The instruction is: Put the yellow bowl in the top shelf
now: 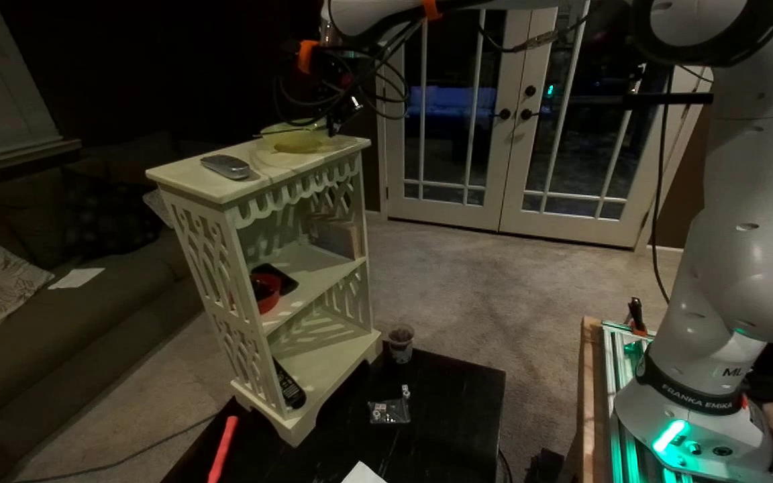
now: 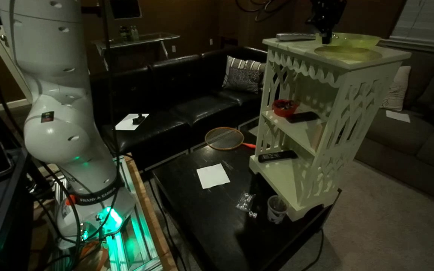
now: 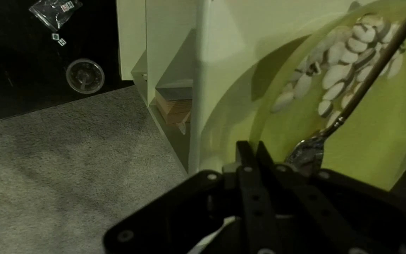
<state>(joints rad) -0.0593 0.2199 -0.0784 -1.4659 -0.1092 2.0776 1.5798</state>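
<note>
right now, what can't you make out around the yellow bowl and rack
Yellow bowl: cut off by right edge, wrist view.
Utensil: tip hidden behind gripper, wrist view.
Top shelf: mostly hidden beneath rack top, wrist view.
Red bowl: contents too small and dark, in an exterior view.

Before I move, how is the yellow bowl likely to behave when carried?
The yellow bowl may tilt or sag, since the hand grips just one spot on its rim. The pale pieces and utensil inside look loose, so they could slide. Its thin, translucent wall suggests it's fairly light and perhaps slightly flexible.
</note>
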